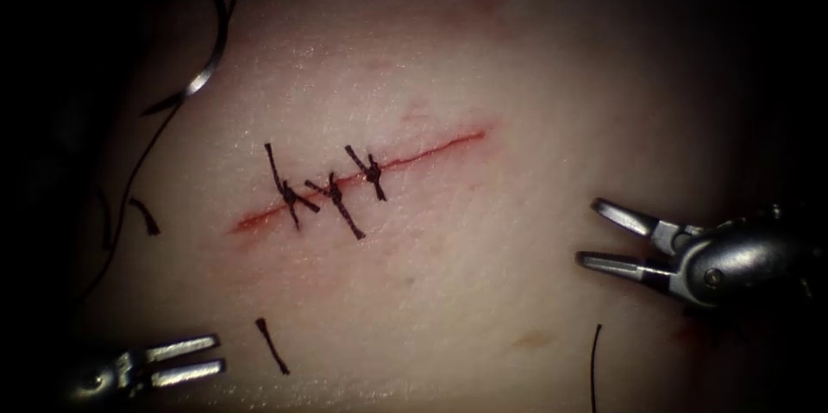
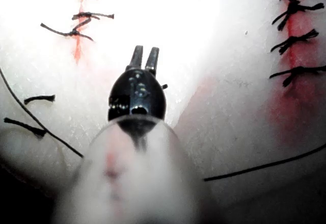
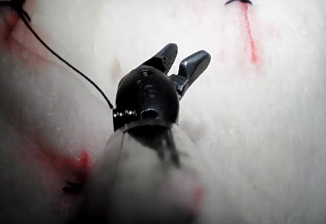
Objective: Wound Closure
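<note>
At the upper left of the frame the needle (image 1: 205, 75) lay loose on the tissue (image 1: 483, 232), thread (image 1: 129, 172) trailing. Left hand (image 1: 217, 356) and right hand (image 1: 588, 232) were both open, empty. Three stitches (image 1: 332, 190) done; I'd guess needle pickup needed next, the cut (image 1: 448, 144) rightward unclosed.

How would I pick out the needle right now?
Start at the cut across the tissue, with three knotted stitches, and look far to its upper left. The needle lies there free on the tissue's edge, with neither open pincer holding it. Unlike the straight black cut ends of thread nearby, it is a curved steel arc that glints.
</note>
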Controlling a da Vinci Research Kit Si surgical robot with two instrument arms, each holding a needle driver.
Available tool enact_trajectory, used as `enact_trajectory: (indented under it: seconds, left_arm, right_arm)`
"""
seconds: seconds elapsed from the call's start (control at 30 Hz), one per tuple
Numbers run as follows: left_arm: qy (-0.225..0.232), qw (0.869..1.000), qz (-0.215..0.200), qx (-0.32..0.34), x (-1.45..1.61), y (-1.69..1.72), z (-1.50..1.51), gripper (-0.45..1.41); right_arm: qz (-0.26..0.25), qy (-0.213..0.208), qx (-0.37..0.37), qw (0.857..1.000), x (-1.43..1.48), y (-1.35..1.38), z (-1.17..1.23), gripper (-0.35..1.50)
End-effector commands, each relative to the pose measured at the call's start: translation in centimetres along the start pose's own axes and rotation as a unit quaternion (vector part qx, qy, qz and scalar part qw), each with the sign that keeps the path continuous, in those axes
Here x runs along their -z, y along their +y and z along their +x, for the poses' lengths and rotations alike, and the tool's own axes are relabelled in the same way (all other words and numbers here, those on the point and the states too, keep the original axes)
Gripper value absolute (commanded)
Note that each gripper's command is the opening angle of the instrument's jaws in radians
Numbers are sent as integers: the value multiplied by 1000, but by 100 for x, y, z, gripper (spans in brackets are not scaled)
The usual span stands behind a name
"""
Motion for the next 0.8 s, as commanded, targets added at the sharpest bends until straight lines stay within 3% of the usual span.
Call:
enact_trajectory:
  seconds: [0.03,0.17,0.27,0.43,0.53,0.8]
  left_arm:
    - [3,1000,-3,3,-5,-1,2,7]
    - [9,1000,-11,-8,2,-8,19,32]
    - [25,1000,-5,-17,3,-15,23,34]
    - [35,999,0,-20,-7,-29,25,42]
    - [36,999,1,-19,-15,-37,31,54]
    - [37,999,7,-30,-30,-47,44,56]
  right_arm:
    - [5,-6,-2,1000,-6,-1,4,76]
    - [11,-2,-9,1000,-8,10,10,106]
    - [2,4,-14,1000,-11,11,14,123]
    - [19,26,-35,999,-16,12,14,128]
    - [30,35,-42,998,-22,15,14,121]
    - [49,39,-43,997,-51,14,29,119]
